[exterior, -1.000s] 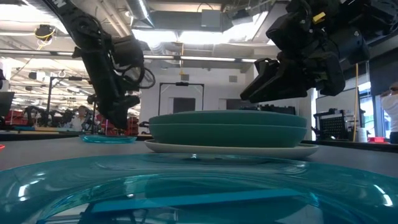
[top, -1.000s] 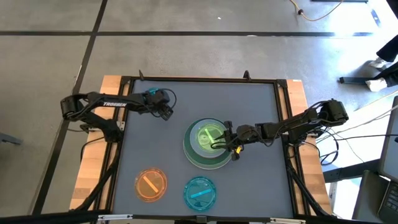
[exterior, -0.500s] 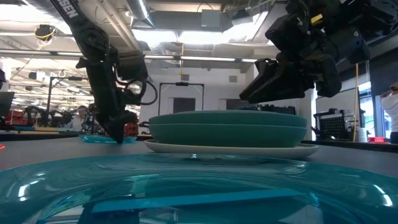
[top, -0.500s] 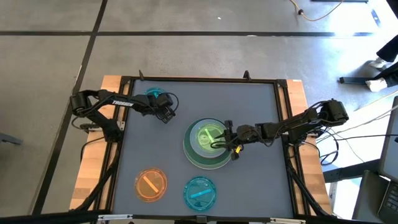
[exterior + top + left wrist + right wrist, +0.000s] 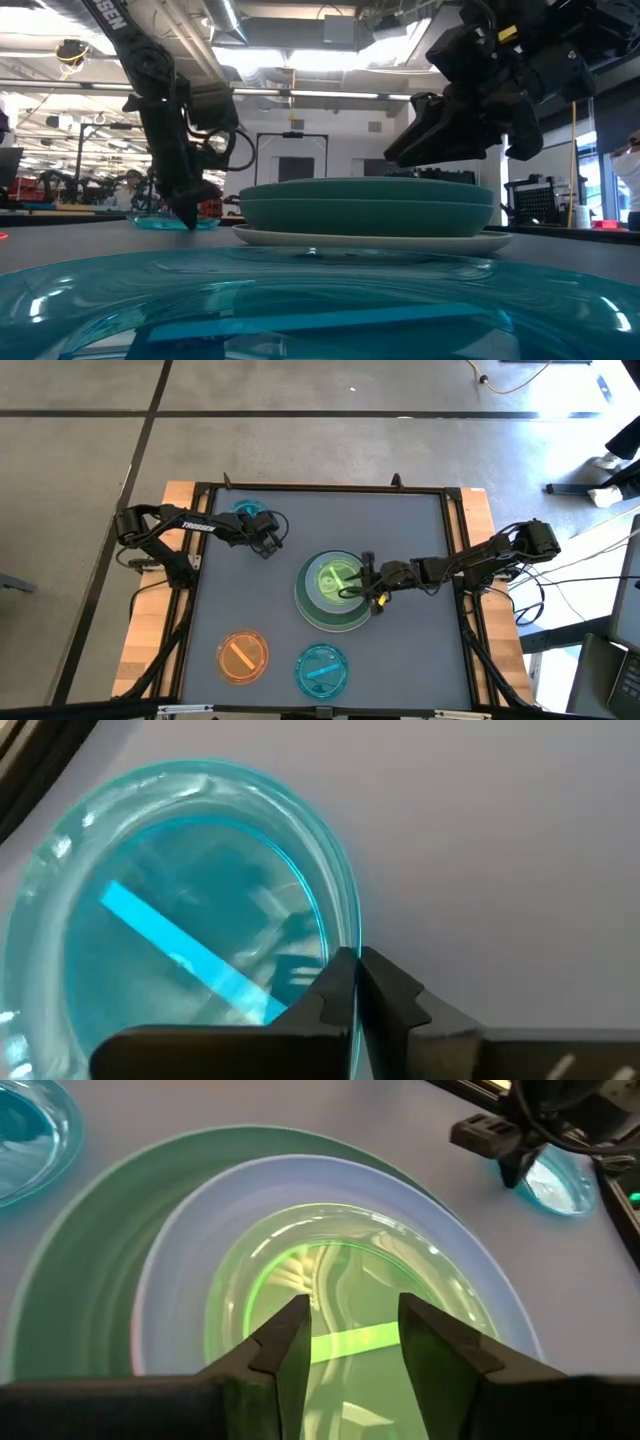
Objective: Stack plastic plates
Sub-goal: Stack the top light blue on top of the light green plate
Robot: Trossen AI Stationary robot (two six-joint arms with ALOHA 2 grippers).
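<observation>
Above the table (image 5: 420, 520), the left arm (image 5: 190, 526) reads "TROSSEN".

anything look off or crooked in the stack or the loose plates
The pale blue plate sits off-centre on the dark green one beneath it. The stack sits level, green plate centred on top under the open right gripper. The left gripper pinches the blue plate's rim. The orange and teal plates lie flat.

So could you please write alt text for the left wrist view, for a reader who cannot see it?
The left gripper has its jaws closed on the rim of a small translucent blue plate, which lies on the grey table. A brighter blue bar runs across the plate's centre.
</observation>
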